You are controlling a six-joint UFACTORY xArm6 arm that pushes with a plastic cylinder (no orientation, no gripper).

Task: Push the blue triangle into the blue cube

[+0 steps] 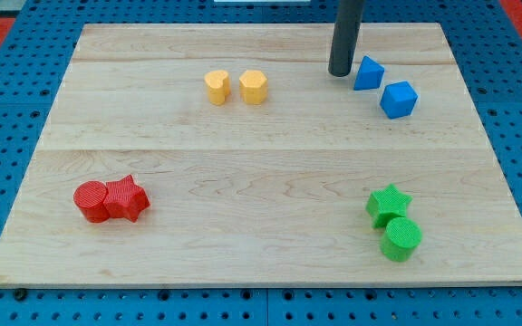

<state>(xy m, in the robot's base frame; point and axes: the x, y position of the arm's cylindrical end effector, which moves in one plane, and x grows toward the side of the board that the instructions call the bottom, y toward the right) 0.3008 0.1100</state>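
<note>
Blue triangle [368, 72] sits in the frame's upper right, just up-left of the blue cube [399, 99] — near, seemingly not quite touching. My tip [340, 72], a bare rod grasping nothing, stands just left of the triangle, placed to shove it rightward and down into the cube.

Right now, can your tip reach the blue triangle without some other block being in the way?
Probably yes: my tip stands just at the view's left of the blue triangle, nothing between them, and the blue cube lies beyond it.
</note>
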